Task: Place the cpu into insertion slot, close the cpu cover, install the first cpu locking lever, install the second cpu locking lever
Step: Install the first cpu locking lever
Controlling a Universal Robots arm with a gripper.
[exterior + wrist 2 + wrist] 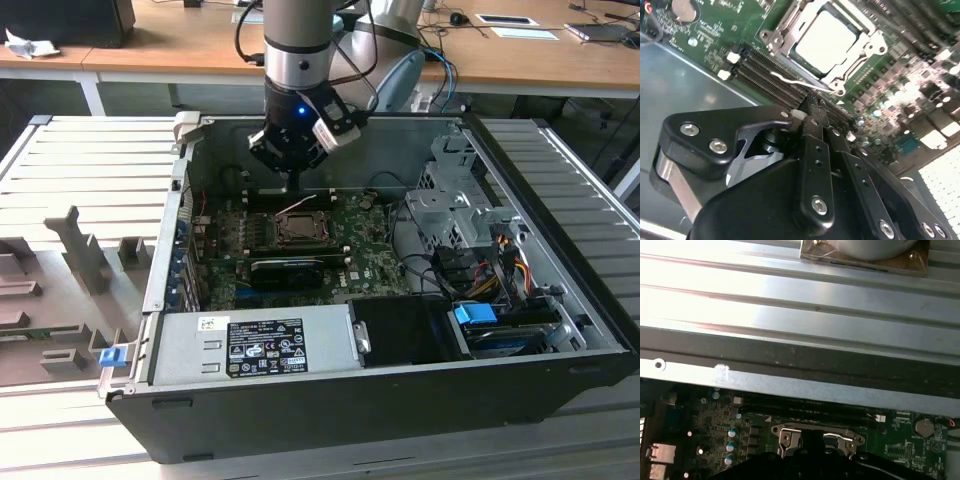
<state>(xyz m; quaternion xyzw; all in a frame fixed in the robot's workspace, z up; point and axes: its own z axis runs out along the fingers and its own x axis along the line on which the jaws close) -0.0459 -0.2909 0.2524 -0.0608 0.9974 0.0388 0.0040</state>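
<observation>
The cpu point(827, 40), a pale square chip, lies in the insertion slot point(297, 228) on the green board. The silvery cpu cover point(782, 30) lies flat around it as a frame. A thin wire locking lever point(790, 80) sticks out from the socket's edge on the gripper's side; in the exterior view the lever point(297, 206) slants up from the slot. My gripper point(812, 116) is shut with nothing between its fingers, its tips just short of that lever. In the exterior view the gripper point(291, 186) hangs over the slot's far edge. The first wrist view shows the slot's metal rim point(815, 439).
A black card point(288, 268) lies just in front of the slot. The power supply point(255, 345) fills the case's near side, and a drive cage point(455, 200) with cables is at the exterior view's right. Memory slots point(775, 75) run beside the socket. The case wall point(800, 350) rises close behind.
</observation>
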